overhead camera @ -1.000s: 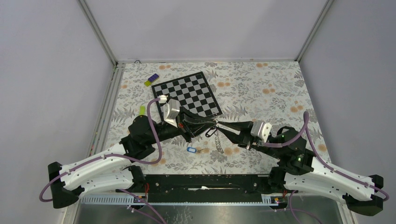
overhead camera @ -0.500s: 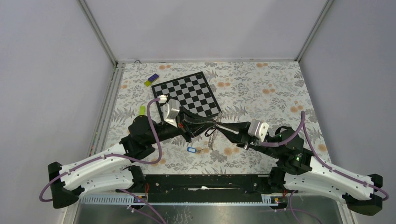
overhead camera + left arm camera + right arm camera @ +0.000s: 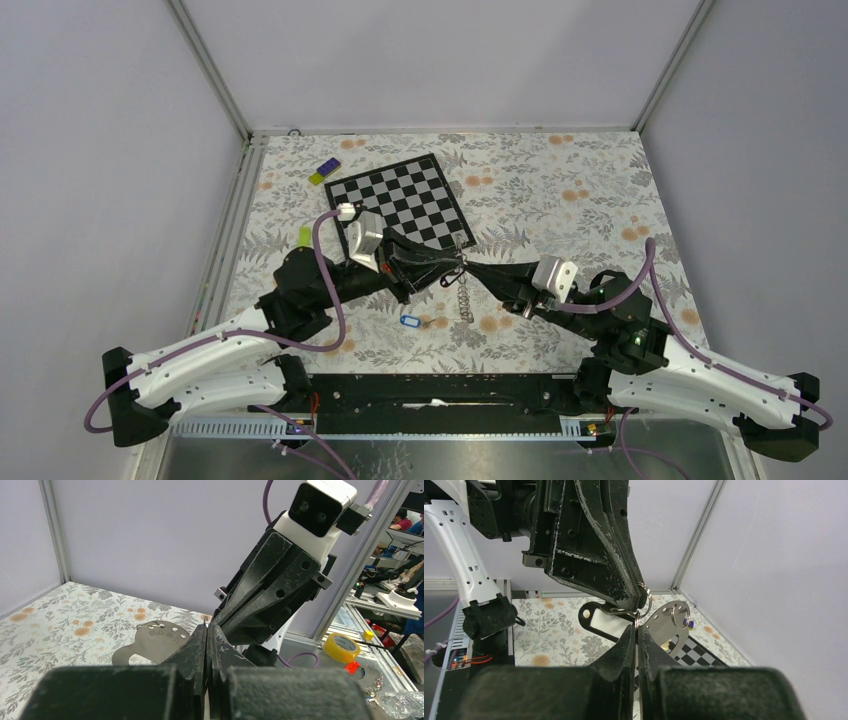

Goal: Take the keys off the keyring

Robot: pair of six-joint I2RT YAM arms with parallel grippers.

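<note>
The fingers (image 3: 594,555) of the left gripper (image 3: 637,600) are matt black plastic, scuffed pale along the edges. The key (image 3: 664,625) is flat silvery metal with a dull sheen. The keyring (image 3: 646,599) is thin bright wire. The bench (image 3: 560,190) has a matt floral cover.
</note>
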